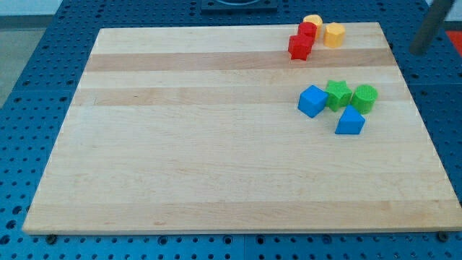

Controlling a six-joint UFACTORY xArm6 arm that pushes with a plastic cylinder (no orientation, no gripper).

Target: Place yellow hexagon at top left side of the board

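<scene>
One yellow hexagon block (334, 34): top right of the pale wooden worktop (216, 144).
Tool, my tip (418, 49): blurred, off the worktop, right of hexagon, apart, grasping nothing.

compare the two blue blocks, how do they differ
The blue cube sits farther toward the view's left and top, touching the green star; the blue triangular block lies nearer the view's bottom, below the green blocks. The cube shows a square top, the other a slanted wedge. Both share the same blue.

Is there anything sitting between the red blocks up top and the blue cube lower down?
No. In the camera view, only bare board lies between the red blocks and the blue cube.
</scene>
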